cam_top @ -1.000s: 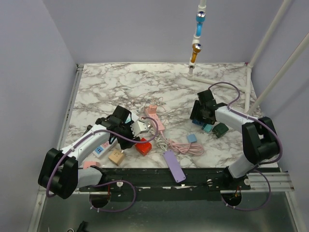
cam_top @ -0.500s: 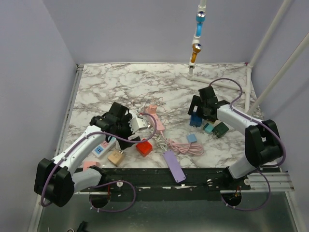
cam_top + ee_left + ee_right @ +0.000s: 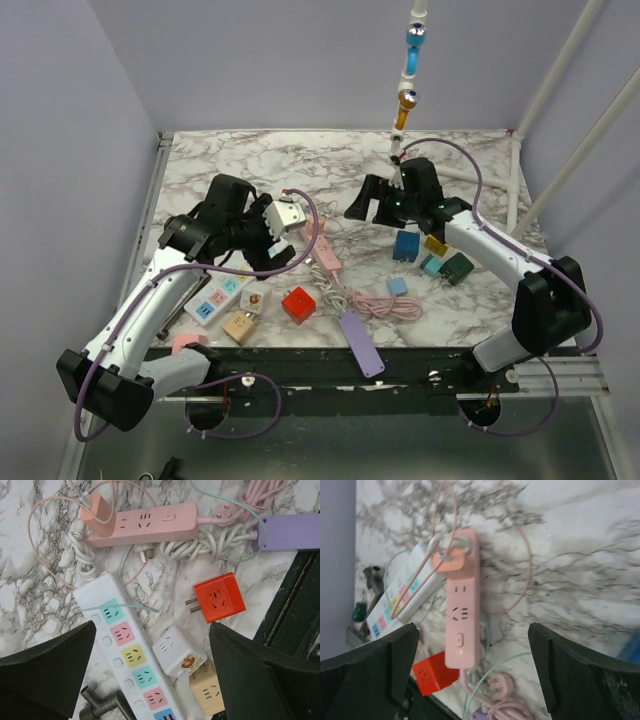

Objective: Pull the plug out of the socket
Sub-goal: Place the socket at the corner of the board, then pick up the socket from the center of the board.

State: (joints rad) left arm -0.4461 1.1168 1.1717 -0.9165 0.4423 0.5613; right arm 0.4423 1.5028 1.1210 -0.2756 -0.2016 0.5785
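Observation:
A pink power strip [image 3: 145, 525] [image 3: 462, 615] [image 3: 323, 248] lies on the marble table. A salmon plug [image 3: 97, 512] [image 3: 451, 560] with a thin pink cord sits in its end socket. My left gripper [image 3: 150, 680] [image 3: 268, 250] hangs open above a white multicolour strip [image 3: 131, 655] and a white cube adapter [image 3: 177, 650], short of the pink strip and holding nothing. My right gripper [image 3: 475, 675] [image 3: 368, 208] hovers open over bare marble to the right of the pink strip, also holding nothing.
A red cube adapter [image 3: 220, 597] [image 3: 298, 303], a beige cube [image 3: 210, 692] and a purple strip [image 3: 360, 342] lie near the front edge. Coiled cords [image 3: 385, 303] tangle beside the pink strip. Blue [image 3: 407, 245] and green [image 3: 458, 267] cubes sit right. A pipe [image 3: 408, 80] hangs at the back.
Both grippers have opened wide and lifted. The right one swung left, away from the blue cube to above bare marble, short of the pink strip. The left one drew back and up.

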